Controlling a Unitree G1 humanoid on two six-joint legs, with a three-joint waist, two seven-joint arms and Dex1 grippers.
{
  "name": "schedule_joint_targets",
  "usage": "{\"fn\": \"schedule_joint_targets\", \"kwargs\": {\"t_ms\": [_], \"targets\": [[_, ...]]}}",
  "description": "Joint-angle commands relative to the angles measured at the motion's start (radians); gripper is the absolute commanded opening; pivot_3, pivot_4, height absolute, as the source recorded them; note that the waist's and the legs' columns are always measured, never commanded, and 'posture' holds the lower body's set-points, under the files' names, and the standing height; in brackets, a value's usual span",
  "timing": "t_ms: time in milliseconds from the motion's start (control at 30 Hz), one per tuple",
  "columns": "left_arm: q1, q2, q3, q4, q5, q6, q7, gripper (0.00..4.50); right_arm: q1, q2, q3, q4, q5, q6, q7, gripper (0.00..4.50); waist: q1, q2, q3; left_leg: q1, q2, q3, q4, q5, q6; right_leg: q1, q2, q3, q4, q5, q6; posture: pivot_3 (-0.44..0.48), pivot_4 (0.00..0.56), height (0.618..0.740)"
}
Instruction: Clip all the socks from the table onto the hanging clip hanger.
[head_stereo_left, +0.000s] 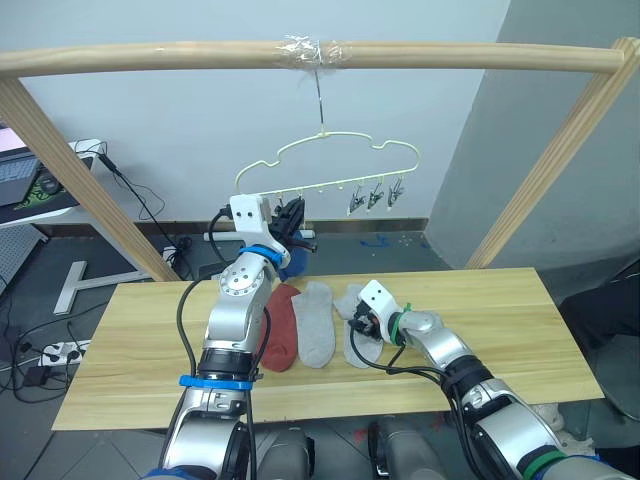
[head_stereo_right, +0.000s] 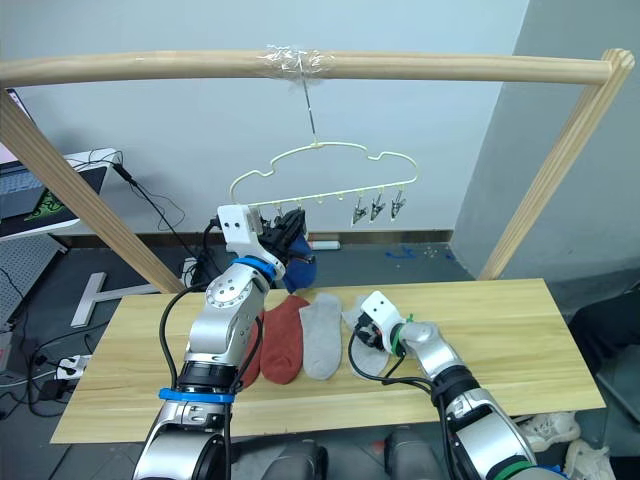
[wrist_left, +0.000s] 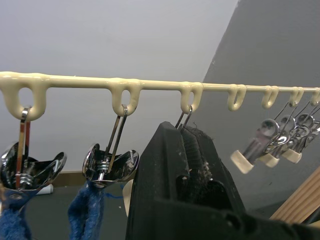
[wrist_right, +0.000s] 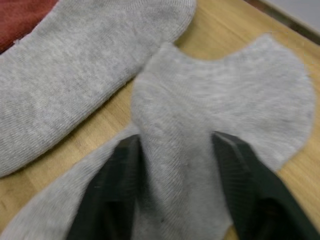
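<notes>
The pale-yellow clip hanger (head_stereo_left: 330, 160) hangs by its hook from the wooden bar. Blue socks (wrist_left: 85, 215) hang from its two leftmost clips (wrist_left: 110, 162). My left gripper (wrist_left: 182, 131) is raised at the third clip and shut on it. Three free clips (head_stereo_left: 376, 197) dangle at the hanger's right end. On the table (head_stereo_left: 500, 320) lie two rust-red socks (head_stereo_left: 281, 328), a grey sock (head_stereo_left: 318, 322) and a second grey sock (wrist_right: 200, 100). My right gripper (head_stereo_left: 362, 322) rests on that second grey sock, with its fingers (wrist_right: 115, 190) closing around a raised fold of it.
A thick wooden bar (head_stereo_left: 300, 55) runs overhead on slanted posts (head_stereo_left: 90, 190) at both table ends. A desk with a laptop (head_stereo_left: 25, 180) stands at the far left, with cables on the floor. The table's right end is bare wood.
</notes>
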Motion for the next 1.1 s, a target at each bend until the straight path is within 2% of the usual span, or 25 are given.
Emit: {"fn": "schedule_joint_targets", "kwargs": {"t_ms": [33,67,100,133,267,333,467,567,700,967,1100], "targets": [[-0.005,-0.001,0.002,-0.019,-0.005,0.000,0.003,0.00,0.060,-0.023,0.001,-0.007,0.002,0.066,0.051,0.83,0.000,0.000,0.000,0.000,0.000,0.000,0.000,0.000,0.000,0.000,0.000,0.000,0.000,0.000,0.000,-0.002,0.182,0.740],[-0.004,-0.002,0.001,-0.020,-0.005,0.001,0.002,0.00,0.067,-0.028,-0.001,-0.019,0.001,0.070,0.058,0.35,0.000,0.000,0.000,0.000,0.000,0.000,0.000,0.000,0.000,0.000,0.000,0.000,0.000,0.000,0.000,-0.002,0.182,0.740],[-0.004,-0.002,0.001,-0.020,-0.006,0.002,0.001,0.00,0.079,-0.042,0.001,-0.042,-0.004,0.066,0.070,0.09,0.000,0.000,0.000,0.000,0.000,0.000,0.000,0.000,0.000,0.000,0.000,0.000,0.000,0.000,0.000,-0.002,0.182,0.740],[-0.002,-0.002,0.001,-0.022,-0.006,0.002,0.001,0.00,0.088,-0.051,0.003,-0.059,-0.009,0.063,0.078,0.03,0.000,0.000,0.000,0.000,0.000,0.000,0.000,0.000,0.000,0.000,0.000,0.000,0.000,0.000,0.000,-0.004,0.181,0.740],[-0.001,-0.005,0.021,-0.025,-0.038,0.031,-0.006,0.00,0.141,-0.148,0.025,-0.227,-0.055,-0.125,0.092,0.03,0.003,0.000,0.000,0.000,-0.001,0.000,0.000,0.000,0.000,0.000,0.000,0.000,-0.001,0.000,0.000,-0.006,0.180,0.740],[-0.007,-0.017,0.055,-0.023,-0.095,0.089,-0.006,0.00,0.167,-0.189,0.029,-0.312,-0.057,-0.140,0.112,0.03,0.002,0.000,0.000,-0.001,-0.001,0.000,0.000,0.000,0.000,0.000,0.000,0.000,-0.002,0.000,0.001,-0.008,0.178,0.740],[-0.020,-0.051,0.153,-0.050,-0.299,0.287,-0.014,0.00,0.190,-0.267,0.028,-0.446,-0.104,-0.313,0.066,0.03,-0.005,0.000,0.000,-0.001,0.000,0.001,0.000,0.000,0.000,0.000,-0.001,0.001,-0.002,0.000,0.001,-0.010,0.177,0.740],[-0.018,-0.046,0.175,-0.073,-0.365,0.371,-0.015,0.00,0.199,-0.277,0.013,-0.505,-0.080,-0.338,0.075,0.03,-0.012,0.000,0.000,0.000,0.001,0.001,0.000,0.000,0.000,0.000,0.001,-0.001,-0.001,0.000,0.001,-0.015,0.172,0.740],[-0.038,-0.073,0.271,-0.101,-0.568,0.520,0.008,0.00,0.180,-0.276,-0.028,-0.638,-0.075,-0.424,0.018,0.03,-0.013,0.000,0.000,0.000,0.003,0.000,0.000,0.000,-0.001,0.000,0.002,-0.001,-0.001,0.000,0.001,-0.022,0.168,0.740],[-0.037,-0.064,0.277,-0.120,-0.622,0.557,0.031,0.00,0.160,-0.269,-0.060,-0.692,-0.081,-0.444,-0.045,0.03,0.001,0.000,0.000,-0.001,-0.001,0.000,0.000,0.002,-0.004,0.000,0.000,0.001,-0.003,0.000,0.001,-0.024,0.163,0.740],[-0.043,-0.069,0.282,-0.117,-0.639,0.553,0.046,0.00,0.157,-0.223,-0.047,-0.714,-0.037,-0.444,-0.038,0.03,-0.001,0.000,0.000,-0.001,0.000,0.000,-0.001,0.002,-0.005,0.000,0.000,0.001,-0.002,-0.001,0.001,-0.027,0.159,0.740]]}}
